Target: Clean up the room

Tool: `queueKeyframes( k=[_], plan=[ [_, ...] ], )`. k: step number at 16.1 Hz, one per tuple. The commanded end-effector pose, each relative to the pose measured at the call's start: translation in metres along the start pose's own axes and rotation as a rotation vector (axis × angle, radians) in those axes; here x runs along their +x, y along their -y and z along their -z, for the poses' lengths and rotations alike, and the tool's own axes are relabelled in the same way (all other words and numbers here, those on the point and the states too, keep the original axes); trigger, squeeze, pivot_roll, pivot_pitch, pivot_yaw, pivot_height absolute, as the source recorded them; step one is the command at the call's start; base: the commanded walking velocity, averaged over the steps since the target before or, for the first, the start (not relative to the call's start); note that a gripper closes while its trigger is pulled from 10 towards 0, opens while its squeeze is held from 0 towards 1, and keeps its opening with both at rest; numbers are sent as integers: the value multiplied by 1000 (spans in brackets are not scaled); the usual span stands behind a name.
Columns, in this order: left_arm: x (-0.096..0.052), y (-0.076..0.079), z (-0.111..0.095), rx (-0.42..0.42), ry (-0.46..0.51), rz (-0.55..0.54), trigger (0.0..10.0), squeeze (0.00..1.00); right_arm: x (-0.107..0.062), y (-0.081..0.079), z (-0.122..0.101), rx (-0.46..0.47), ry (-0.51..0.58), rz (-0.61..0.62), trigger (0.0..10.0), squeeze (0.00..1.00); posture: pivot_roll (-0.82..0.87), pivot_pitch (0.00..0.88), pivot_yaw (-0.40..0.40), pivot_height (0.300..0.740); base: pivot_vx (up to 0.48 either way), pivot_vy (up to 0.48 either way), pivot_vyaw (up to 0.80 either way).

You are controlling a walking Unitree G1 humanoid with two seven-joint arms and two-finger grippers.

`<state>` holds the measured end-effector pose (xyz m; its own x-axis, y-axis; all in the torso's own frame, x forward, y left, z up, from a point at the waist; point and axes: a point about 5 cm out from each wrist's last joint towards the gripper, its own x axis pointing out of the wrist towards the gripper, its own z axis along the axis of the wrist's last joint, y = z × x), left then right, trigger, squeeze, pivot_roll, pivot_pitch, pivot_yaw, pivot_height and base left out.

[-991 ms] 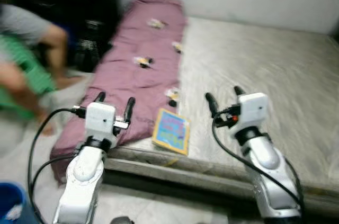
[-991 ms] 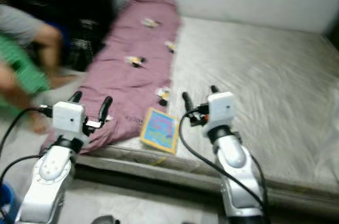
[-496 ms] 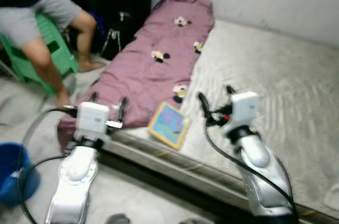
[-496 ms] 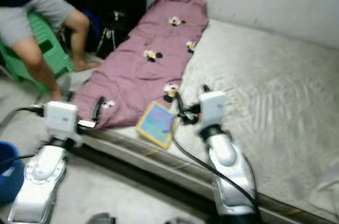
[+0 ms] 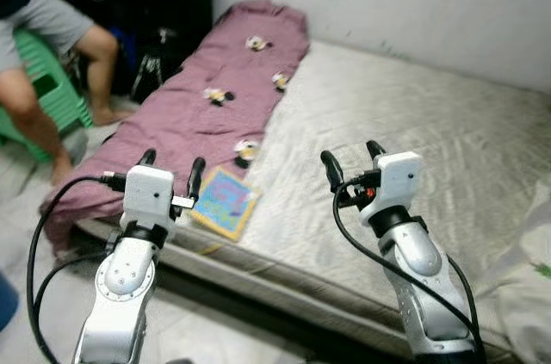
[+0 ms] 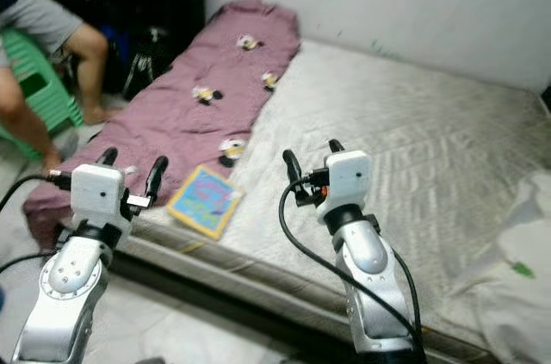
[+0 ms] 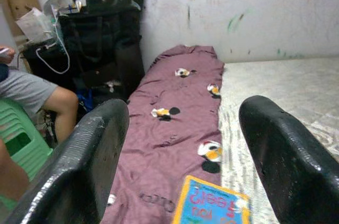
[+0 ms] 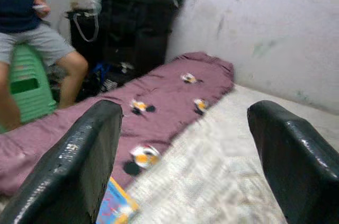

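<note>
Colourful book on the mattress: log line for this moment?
colourful flat book: on grey mattress edge, beside purple blanket | left gripper: open, empty | right gripper: open, empty

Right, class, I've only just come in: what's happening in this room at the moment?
A humanoid robot stands at the edge of a mattress, tidying not yet begun. Its left gripper and right gripper are both open and hold nothing. A colourful book lies near the mattress edge beside a purple blanket, just ahead of the left gripper. A person sits on a green stool off to the robot's left.
</note>
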<state>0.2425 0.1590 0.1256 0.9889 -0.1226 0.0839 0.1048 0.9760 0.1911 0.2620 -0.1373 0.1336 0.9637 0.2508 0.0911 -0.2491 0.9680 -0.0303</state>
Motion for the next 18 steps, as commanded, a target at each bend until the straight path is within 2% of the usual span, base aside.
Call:
queueKeyframes(
  k=[1,2,7,9,13,15,17,18],
  plan=[
    [1,5,-1,-2,5,21,10000,0,0,4,0,8,-6,18,10000,0,-19,0,-71,740,0,-296,0],
    [1,5,-1,-2,5,22,10000,0,1,4,1,9,-14,20,10000,0,-19,0,-71,740,0,-296,0],
    [3,3,-4,2,13,21,10000,0,3,9,-3,-5,-8,34,10000,0,-22,0,-70,740,0,-296,-719],
    [7,-2,-7,14,28,17,10000,0,5,11,-5,-25,2,42,10000,0,-15,7,-58,740,0,-296,0],
    [9,-6,-10,27,31,22,10000,0,6,6,-4,-24,4,39,10000,0,-14,11,-44,740,0,-294,0],
    [7,-3,-8,23,25,29,10000,0,5,4,-3,-19,0,36,10000,0,-17,0,-53,740,0,-296,0],
    [5,2,-4,-36,10,12,10000,0,2,5,2,-20,-16,33,10000,0,-16,0,-61,740,0,0,0],
    [4,5,-4,-35,13,22,10000,0,2,5,3,-21,-20,28,10000,0,-16,0,-67,740,0,0,0]
  ],
)
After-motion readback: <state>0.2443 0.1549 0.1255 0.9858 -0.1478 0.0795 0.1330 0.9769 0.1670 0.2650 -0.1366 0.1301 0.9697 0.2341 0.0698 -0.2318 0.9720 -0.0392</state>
